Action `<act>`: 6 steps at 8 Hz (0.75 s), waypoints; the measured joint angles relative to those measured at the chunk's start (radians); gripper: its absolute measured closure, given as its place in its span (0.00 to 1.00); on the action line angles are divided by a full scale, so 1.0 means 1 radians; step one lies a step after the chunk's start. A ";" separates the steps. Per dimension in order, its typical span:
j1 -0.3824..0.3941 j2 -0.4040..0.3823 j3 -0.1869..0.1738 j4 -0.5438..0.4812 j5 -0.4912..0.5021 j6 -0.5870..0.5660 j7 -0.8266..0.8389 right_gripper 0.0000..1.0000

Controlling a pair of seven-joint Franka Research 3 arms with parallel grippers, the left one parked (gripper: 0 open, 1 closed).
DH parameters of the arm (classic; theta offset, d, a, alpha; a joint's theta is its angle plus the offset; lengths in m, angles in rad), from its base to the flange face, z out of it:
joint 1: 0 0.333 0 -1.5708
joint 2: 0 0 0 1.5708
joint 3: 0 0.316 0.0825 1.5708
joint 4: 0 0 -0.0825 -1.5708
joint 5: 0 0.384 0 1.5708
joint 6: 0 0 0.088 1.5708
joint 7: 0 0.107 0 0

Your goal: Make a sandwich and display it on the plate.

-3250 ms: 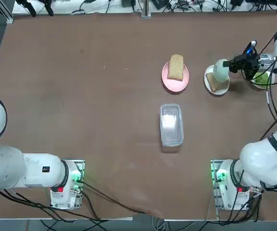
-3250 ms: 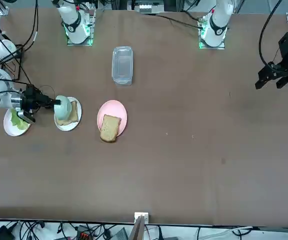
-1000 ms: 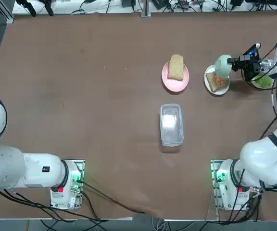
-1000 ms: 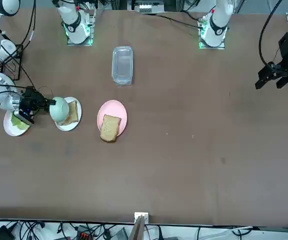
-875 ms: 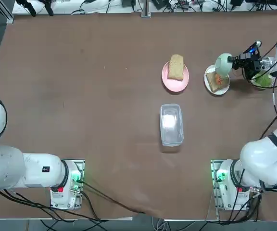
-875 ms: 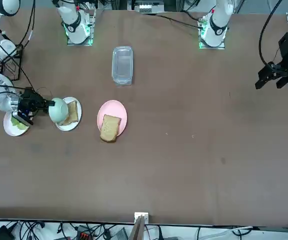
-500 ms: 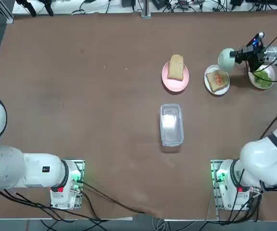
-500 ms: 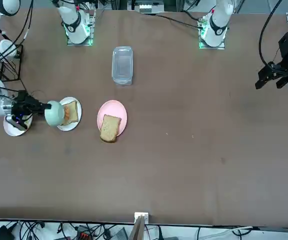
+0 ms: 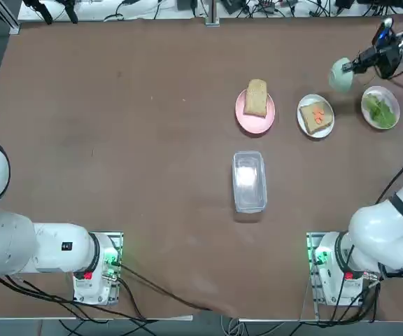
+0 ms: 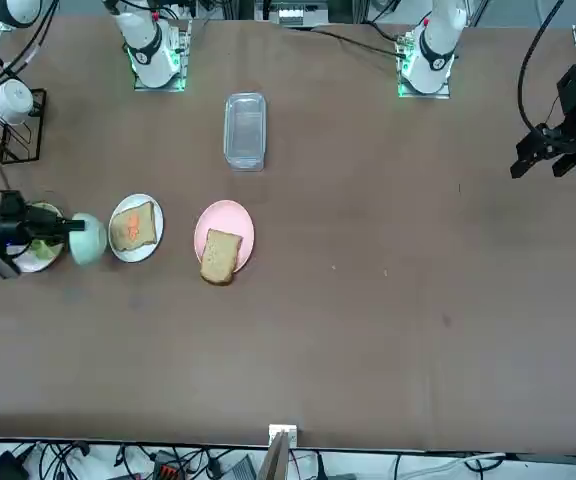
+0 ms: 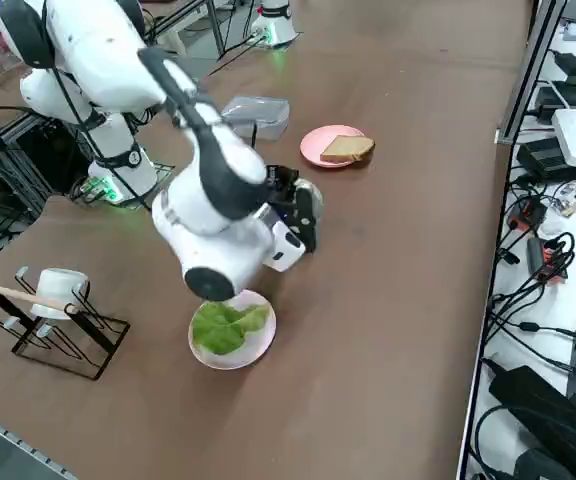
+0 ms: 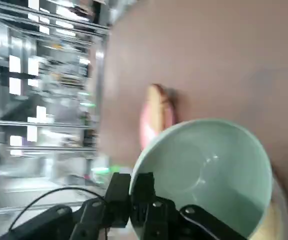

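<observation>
Right gripper is clamped on the rim of the pale-green bowl, which is carried clear of the table near the far right corner, beyond the white plate. Only a thin rim grip is seen in the wrist view, so a slip or a rotation of the bowl between the fingers is judged possible if the arm is swung quickly; a drop over the plates could scatter the food laid there. A low return pass could also knock the lettuce plate, which lies just beside the carrying path. The bowl appears empty in the wrist view. One toast slice with orange carrot bits on it is held by the white plate, which is where the sandwich is being assembled. Green lettuce leaves are held by the second white plate. A second toast slice rests on the pink plate. Nothing can be seen inside the clear lidded container, which stands nearer the arm bases.
</observation>
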 joint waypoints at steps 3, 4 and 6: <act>0.039 0.001 0.001 0.108 -0.215 0.237 0.012 0.97; 0.064 0.001 0.002 0.132 -0.312 0.333 0.015 0.97; 0.115 0.002 0.004 0.156 -0.527 0.512 0.019 0.97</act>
